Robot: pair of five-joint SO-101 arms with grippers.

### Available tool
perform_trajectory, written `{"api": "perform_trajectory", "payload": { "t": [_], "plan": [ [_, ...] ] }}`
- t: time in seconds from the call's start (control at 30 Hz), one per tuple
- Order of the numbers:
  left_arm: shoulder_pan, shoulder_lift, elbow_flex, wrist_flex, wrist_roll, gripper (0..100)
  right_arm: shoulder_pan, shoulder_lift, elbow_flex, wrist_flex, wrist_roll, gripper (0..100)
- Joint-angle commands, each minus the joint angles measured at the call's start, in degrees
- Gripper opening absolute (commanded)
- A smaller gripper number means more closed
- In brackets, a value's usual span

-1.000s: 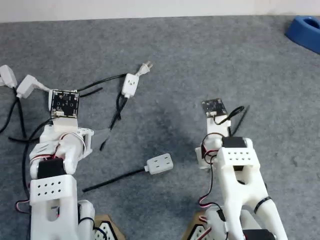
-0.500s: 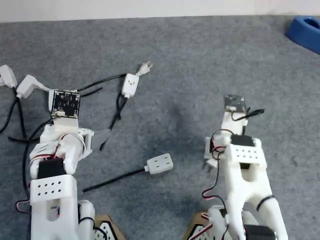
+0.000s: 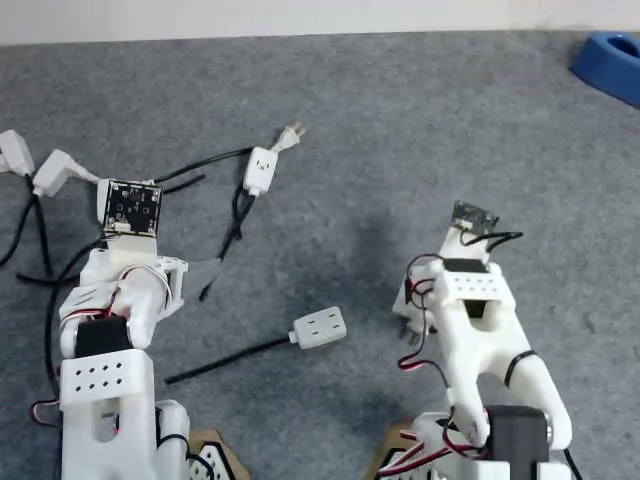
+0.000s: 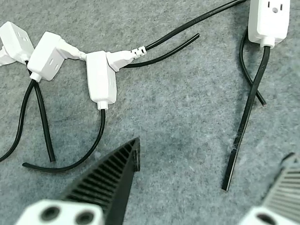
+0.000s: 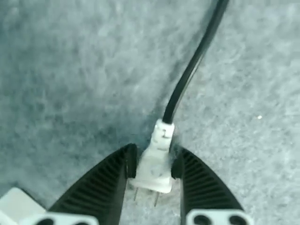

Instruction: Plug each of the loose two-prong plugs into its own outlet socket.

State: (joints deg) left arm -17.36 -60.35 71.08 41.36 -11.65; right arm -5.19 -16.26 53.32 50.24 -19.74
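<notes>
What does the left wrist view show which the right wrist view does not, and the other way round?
Left wrist view: the open left gripper, a white outlet socket on a black cord, and a row of white cord connectors lying end to end. Right wrist view: the right gripper shut on a white two-prong plug, its prongs bare. Both: grey carpet and black cords.

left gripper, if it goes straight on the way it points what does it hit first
Likely bare carpet: the open left gripper points into the gap between the white socket and a black cable, though depth is unclear.
</notes>
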Motion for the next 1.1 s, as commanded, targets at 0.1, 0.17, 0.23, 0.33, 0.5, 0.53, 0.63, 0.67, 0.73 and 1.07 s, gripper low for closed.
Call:
{"api": "perform_trajectory", "payload": {
  "t": [0.1,0.17,0.23,0.33,0.5,0.53,0.63,0.67,0.73,1.07],
  "plan": [
    [0.84,-0.22,-0.13,-0.88,-0.44,43,1.71,0.31,-6.64,-1.80,-0.88,12.8],
    [0.84,-0.22,-0.13,-0.88,-0.44,43,1.71,0.31,-6.99,-1.80,-0.88,12.8],
    [0.75,-0.22,-0.13,-0.88,-0.44,43,1.71,0.31,-6.90,-1.80,-0.88,12.8],
    [0.57,-0.40,-0.13,-0.88,-0.44,43,1.89,0.40,-6.73,-2.59,-0.88,12.8],
    [0.57,-0.48,-0.13,-0.88,-0.44,43,3.30,0.40,-3.56,-3.91,-0.88,12.8],
    [0.57,-0.48,-0.13,-0.88,-0.44,43,3.30,0.40,-3.12,-4.44,-0.88,12.8],
    [0.57,-0.48,-0.13,-0.88,-0.44,43,3.38,0.40,-1.54,-4.79,-0.88,12.8],
    [0.57,-0.48,-0.13,-0.88,-0.44,43,3.38,0.31,-1.27,-4.44,-0.88,12.8],
    [0.57,-0.48,-0.13,-0.88,-0.44,43,3.21,0.31,-1.36,-2.59,-0.88,12.8],
    [0.48,-0.48,-0.13,-0.88,-0.44,43,3.21,0.31,-1.54,-0.66,-0.88,6.1]
  ]
}}
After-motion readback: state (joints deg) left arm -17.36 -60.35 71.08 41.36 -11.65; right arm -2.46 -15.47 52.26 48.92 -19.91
